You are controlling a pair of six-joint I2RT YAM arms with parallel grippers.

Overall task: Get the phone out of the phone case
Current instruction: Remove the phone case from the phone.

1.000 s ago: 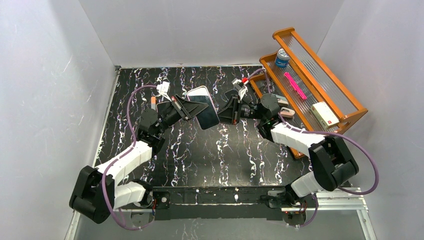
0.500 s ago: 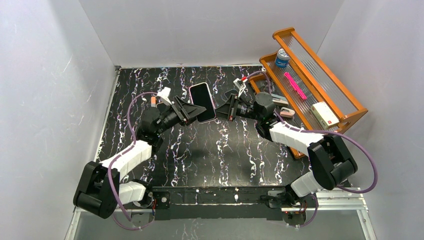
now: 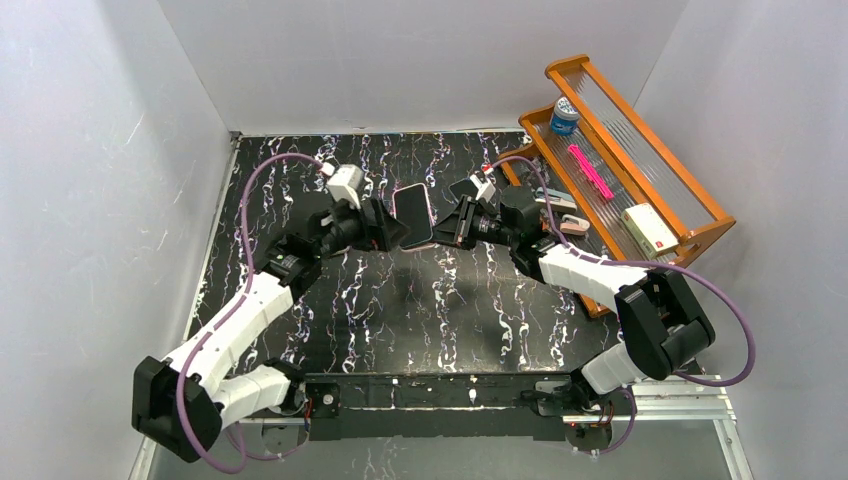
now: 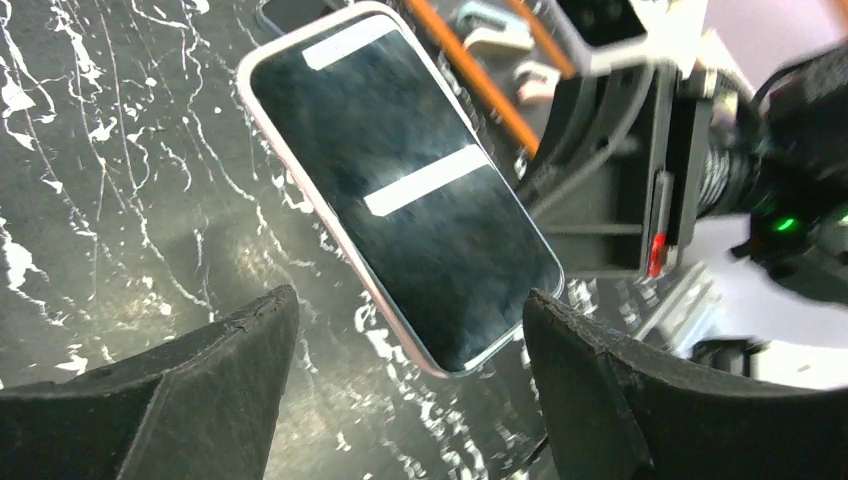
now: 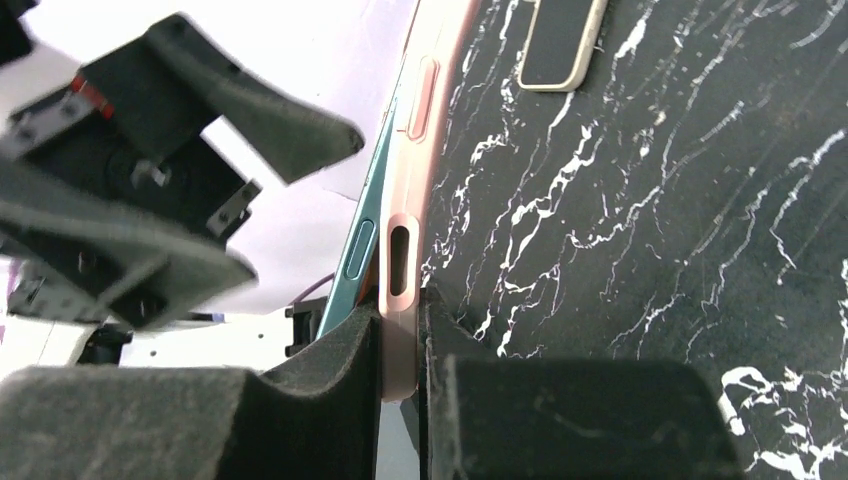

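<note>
The phone (image 3: 412,215), dark-screened and in a pink phone case (image 5: 415,150), is held above the table between the two arms. My right gripper (image 5: 400,315) is shut on the case's edge, seen from above at the phone's right side (image 3: 447,222). At that pinch the phone's teal edge (image 5: 360,250) stands slightly off the pink case. My left gripper (image 4: 408,300) is open, its fingers (image 4: 200,390) spread just short of the phone's near corner (image 4: 450,350) and not touching it. From above, the left gripper (image 3: 393,232) sits just left of the phone.
A wooden rack (image 3: 690,235) stands at the right with a blue-capped bottle (image 3: 564,115), a pink item (image 3: 590,170) and a white box (image 3: 650,230). A small dark, light-rimmed slab (image 5: 560,40) lies flat on the black marbled table (image 3: 400,300).
My left gripper has opened, let go of the phone and drawn back a little. The right gripper keeps its hold; the phone has shifted down and turned more edge-on.
</note>
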